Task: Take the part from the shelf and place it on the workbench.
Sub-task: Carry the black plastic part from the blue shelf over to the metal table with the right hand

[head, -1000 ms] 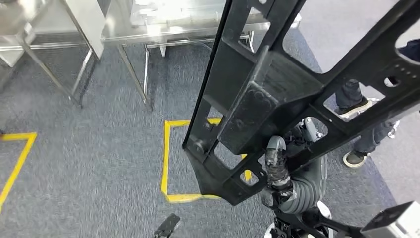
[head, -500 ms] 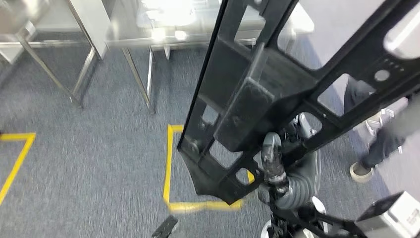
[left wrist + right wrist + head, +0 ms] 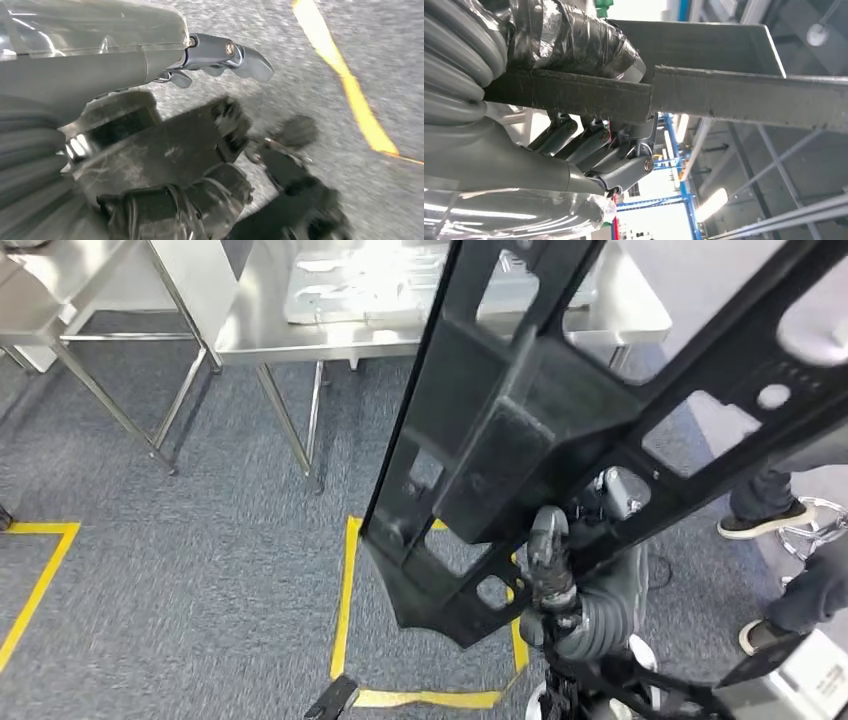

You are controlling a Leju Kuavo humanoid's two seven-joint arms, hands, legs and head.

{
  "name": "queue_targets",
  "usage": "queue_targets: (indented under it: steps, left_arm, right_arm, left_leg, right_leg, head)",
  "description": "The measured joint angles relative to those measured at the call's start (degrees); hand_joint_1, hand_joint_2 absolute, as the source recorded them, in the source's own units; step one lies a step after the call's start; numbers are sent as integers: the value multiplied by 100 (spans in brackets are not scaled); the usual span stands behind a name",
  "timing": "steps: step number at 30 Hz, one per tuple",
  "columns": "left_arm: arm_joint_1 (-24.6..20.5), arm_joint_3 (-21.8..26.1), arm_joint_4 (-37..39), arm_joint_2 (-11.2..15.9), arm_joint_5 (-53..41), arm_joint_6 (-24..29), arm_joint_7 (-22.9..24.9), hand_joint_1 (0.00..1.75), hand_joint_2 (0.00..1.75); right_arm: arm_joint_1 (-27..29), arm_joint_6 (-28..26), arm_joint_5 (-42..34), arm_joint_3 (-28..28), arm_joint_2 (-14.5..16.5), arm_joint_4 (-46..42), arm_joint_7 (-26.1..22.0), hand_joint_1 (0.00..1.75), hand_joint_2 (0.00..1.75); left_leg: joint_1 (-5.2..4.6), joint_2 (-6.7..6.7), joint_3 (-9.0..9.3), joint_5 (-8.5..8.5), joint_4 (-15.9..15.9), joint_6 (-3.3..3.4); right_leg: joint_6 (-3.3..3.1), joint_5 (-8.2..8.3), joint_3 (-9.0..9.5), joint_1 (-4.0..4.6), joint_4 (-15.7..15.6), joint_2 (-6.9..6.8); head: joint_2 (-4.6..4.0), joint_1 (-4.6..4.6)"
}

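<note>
Part (image 3: 520, 430) gripped by right hand (image 3: 555, 575), top cropped

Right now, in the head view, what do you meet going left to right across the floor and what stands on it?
Yellow tape line on the carpet → steel table leg → yellow tape square → black frame part held by the right hand → a person's shoes.
</note>
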Motion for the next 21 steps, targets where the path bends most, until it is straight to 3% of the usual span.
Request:
queue_targets:
  steps: [1,2,3,5,6,7,8,10,11,12,13,15,17,19,20,21]
  left_arm:
    - [12,0,3,8,3,-2,-4,0,175]
    - [33,0,5,9,3,-4,-9,0,175]
    - [58,0,7,12,3,-4,-10,0,175]
    - [107,0,13,14,-8,-13,-8,0,175]
    - [120,0,16,15,-20,-17,-4,0,175]
    - [129,0,19,15,-36,-20,2,0,175]
    - [136,0,23,16,-51,-16,9,0,175]
    - [143,0,33,22,-80,7,25,0,175]
    - [136,0,38,32,-93,20,33,0,175]
    - [116,0,42,42,-105,34,40,0,175]
    - [80,0,43,49,-112,45,48,0,175]
    - [11,-1,46,65,-116,65,54,0,175]
    - [-19,-2,50,84,-114,86,60,0,175]
    - [6,-2,54,86,-114,100,64,0,175]
    - [36,-2,55,75,-113,102,66,0,175]
    - [68,-3,55,63,-112,102,67,0,175]
  right_arm:
    - [0,-2,-3,15,12,24,-33,175,175]
    - [4,-4,-8,36,17,55,-69,175,175]
    - [7,-5,-14,57,19,85,-95,175,175]
    - [11,-9,-28,80,20,146,-128,175,175]
    - [13,-14,-37,81,20,168,-136,175,175]
    - [15,-22,-48,81,21,190,-140,175,175]
    - [21,-28,-58,81,21,210,-145,175,175]
    - [54,-34,-74,81,22,232,-161,175,175]
    - [74,-32,-79,81,25,232,-174,175,175]
    - [91,-31,-83,81,31,226,-191,175,175]
    - [99,-28,-85,81,41,209,-207,175,175]
    - [94,-25,-86,81,58,175,-224,175,175]
    - [99,-23,-87,81,64,156,-224,175,175]
    - [141,-20,-93,81,61,152,-222,175,175]
    - [167,-16,-98,81,59,153,-221,175,175]
    - [185,-10,-105,81,57,154,-221,175,175]
  left_leg:
    - [16,18,-279,34,377,-35]
    - [32,34,-573,-72,675,-70]
    - [47,41,-805,-300,814,-94]
    - [68,49,-1140,-882,748,-113]
    - [72,52,-1230,-1046,585,-105]
    - [74,55,-1289,-974,306,-86]
    - [74,58,-1302,-657,20,-58]
    - [29,74,-1199,333,-463,5]
    - [-8,73,-1106,611,-580,37]
    - [-54,72,-1005,702,-673,70]
    - [-82,57,-871,623,-717,110]
    - [-86,35,-649,528,-794,208]
    - [-60,33,-497,446,-825,286]
    - [-42,27,-383,341,-831,308]
    - [-35,24,-309,273,-833,299]
    - [-24,18,-231,198,-832,281]
  right_leg:
    - [-20,-77,121,1,-32,-11]
    - [-37,-172,259,6,-64,-23]
    - [-47,-257,386,11,-91,-25]
    - [-48,-451,674,19,-134,-18]
    - [-44,-546,814,22,-146,-14]
    - [-37,-657,959,28,-158,-12]
    - [-29,-757,1083,27,-168,-11]
    - [21,-958,1284,18,-187,16]
    - [68,-994,1387,-6,-153,32]
    - [126,-978,1456,-29,-75,47]
    - [180,-932,1471,-61,57,52]
    - [215,-773,1287,-76,542,43]
    - [209,-863,887,-54,1091,38]
    - [243,-1292,421,-39,1449,34]
    - [264,-1558,215,-37,1493,32]
    - [277,-1715,91,-36,1385,31]
  head:
    - [0,-14]
    - [0,-27]
    - [0,-31]
    - [0,-32]
    - [0,-32]
    - [0,-33]
    - [0,-29]
    - [0,-6]
    - [0,6]
    - [-1,15]
    - [-1,6]
    - [-2,12]
    - [-1,53]
    - [-1,83]
    - [-1,88]
    - [-1,89]
